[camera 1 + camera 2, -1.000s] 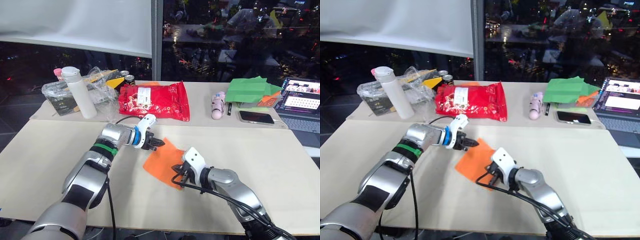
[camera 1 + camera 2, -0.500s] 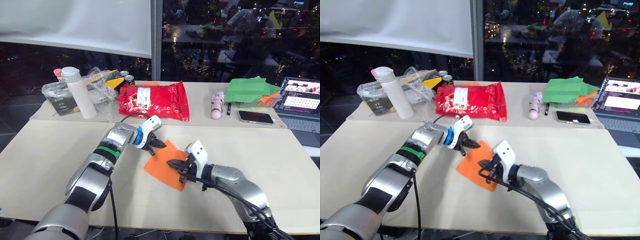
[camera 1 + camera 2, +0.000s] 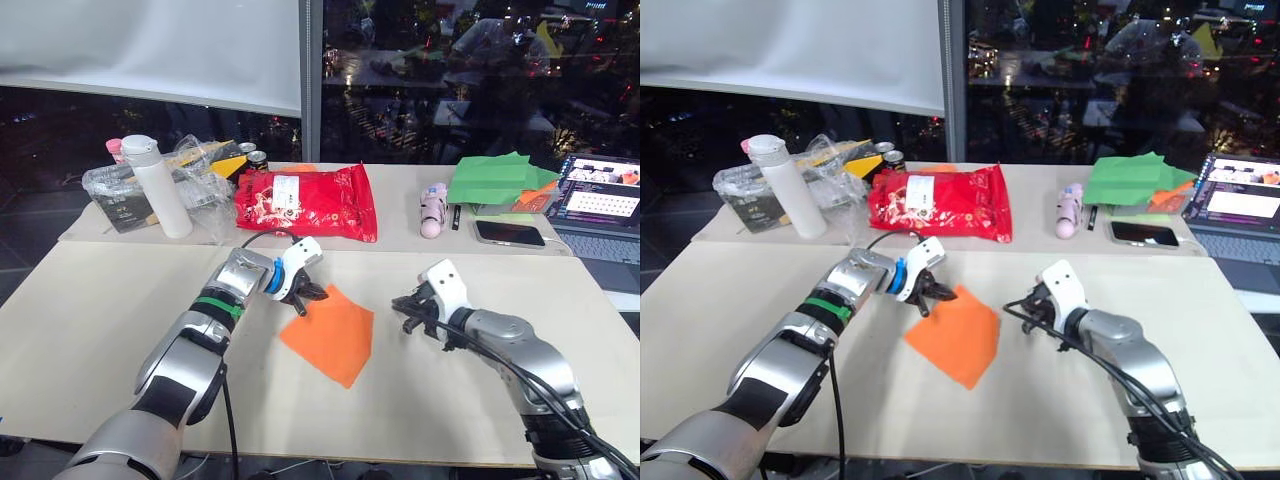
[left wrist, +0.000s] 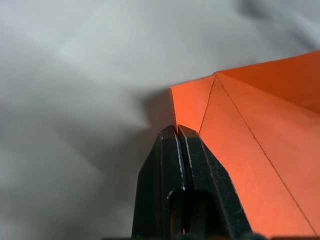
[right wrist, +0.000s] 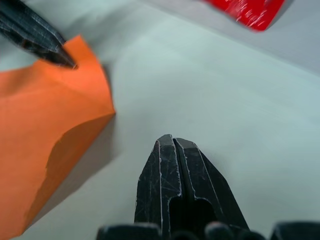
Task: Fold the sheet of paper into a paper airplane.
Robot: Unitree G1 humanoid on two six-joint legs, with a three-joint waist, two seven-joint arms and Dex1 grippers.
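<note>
Orange, thin and creased, the sheet of paper (image 3: 331, 333) lies on the pale tabletop (image 3: 90, 300) between both arms. Its far corner is pinched by the left tool (image 3: 305, 296), whose black fingers are clamped together on it. Apart from the sheet's other side, the right tool (image 3: 411, 312) hovers with fingers pressed together, empty.

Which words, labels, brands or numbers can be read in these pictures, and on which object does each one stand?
None can be read as text.
Red snack bag: a white label with print, too small to read.
Laptop screen: rows of coloured content, too blurred to read.
White bottle: no print visible.
Orange sheet of paper: plain, with creases and no writing.
Phone: dark screen, nothing to read.
</note>
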